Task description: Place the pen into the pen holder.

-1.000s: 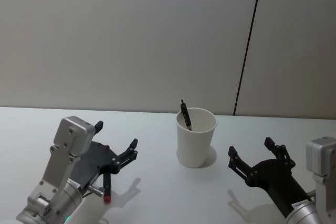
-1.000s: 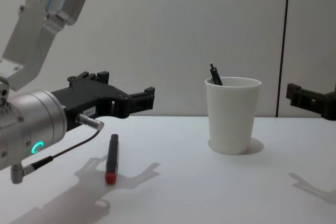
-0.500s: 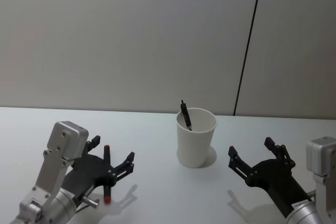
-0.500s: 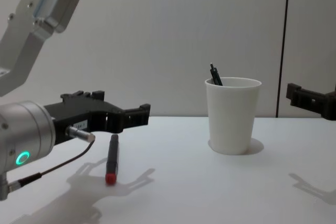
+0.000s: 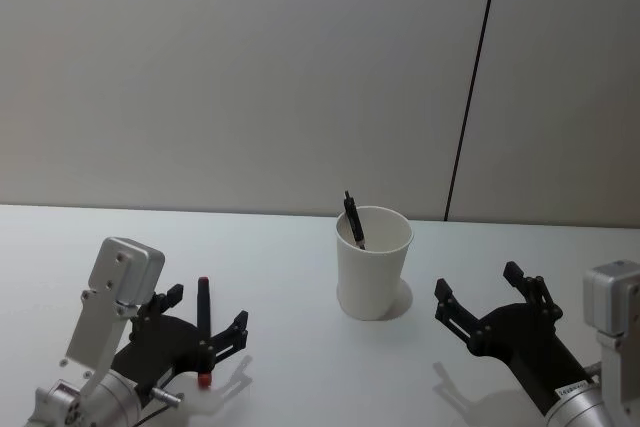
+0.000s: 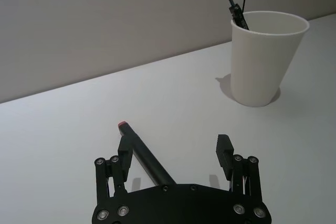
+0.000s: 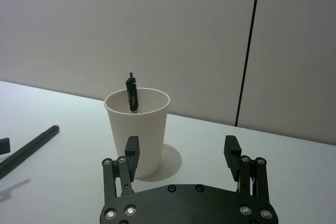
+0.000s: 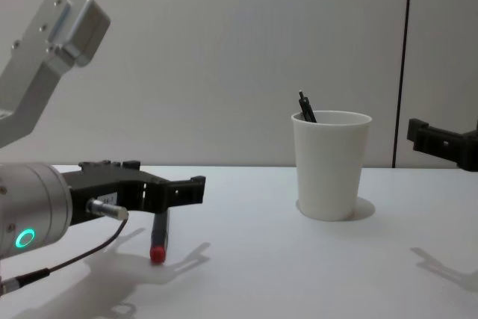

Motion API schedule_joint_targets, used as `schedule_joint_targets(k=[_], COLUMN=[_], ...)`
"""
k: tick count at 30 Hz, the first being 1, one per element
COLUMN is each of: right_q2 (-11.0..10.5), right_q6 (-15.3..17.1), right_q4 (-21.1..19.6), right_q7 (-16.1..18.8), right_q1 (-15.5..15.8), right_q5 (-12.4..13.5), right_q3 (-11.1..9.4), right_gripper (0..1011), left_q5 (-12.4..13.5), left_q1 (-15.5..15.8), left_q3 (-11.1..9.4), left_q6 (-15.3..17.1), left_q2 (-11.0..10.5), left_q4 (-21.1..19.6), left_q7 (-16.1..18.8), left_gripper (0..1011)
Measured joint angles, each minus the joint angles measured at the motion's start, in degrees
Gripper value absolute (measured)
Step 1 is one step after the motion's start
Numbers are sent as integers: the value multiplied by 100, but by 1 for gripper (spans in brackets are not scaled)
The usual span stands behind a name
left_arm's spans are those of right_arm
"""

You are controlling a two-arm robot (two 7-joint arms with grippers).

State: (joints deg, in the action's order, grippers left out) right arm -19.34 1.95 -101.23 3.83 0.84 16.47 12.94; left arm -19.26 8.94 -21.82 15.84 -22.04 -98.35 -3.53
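White bench [image 5: 300, 347] bare-topped. Black pen [image 5: 203, 302], red-ended, lies flat on bench, well left of pen holder [image 5: 373, 267], a white paper cup. My left fingers [image 8: 164, 184] low, spread wide, gripping nothing; pen lies between them, close beside one. Second black pen [image 5: 352, 219] leans inside holder. My right fingers [image 8: 437, 140] spread wide, empty, hovering right of holder.

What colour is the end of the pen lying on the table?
Red, on a black pen; it shows best in the chest view.
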Motion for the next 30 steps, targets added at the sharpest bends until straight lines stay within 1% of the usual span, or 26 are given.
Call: schedule_joint_targets(k=[1, 8, 18, 24, 30], right_q2=[0, 0, 0, 0, 0], right_q6=[0, 0, 0, 0, 0], right_q4=[0, 0, 0, 0, 0], right_q7=[0, 0, 0, 0, 0], right_q1=[0, 0, 0, 0, 0], right_q5=[0, 0, 0, -1, 0], right_q3=[0, 0, 0, 0, 0], right_gripper=[1001, 1001, 1001, 1001, 1001], left_q5=[-21, -88, -155, -180, -206], left_q1=[23, 148, 296, 352, 384], left_q3=[10, 45, 100, 135, 169], left_q6=[90, 447, 871, 1067, 1194], left_q2=[18, 106, 232, 309, 389], left_q4=[24, 139, 267, 318, 363], left_q7=[5, 24, 58, 94, 130], left_gripper=[1004, 1003, 1003, 1003, 1003])
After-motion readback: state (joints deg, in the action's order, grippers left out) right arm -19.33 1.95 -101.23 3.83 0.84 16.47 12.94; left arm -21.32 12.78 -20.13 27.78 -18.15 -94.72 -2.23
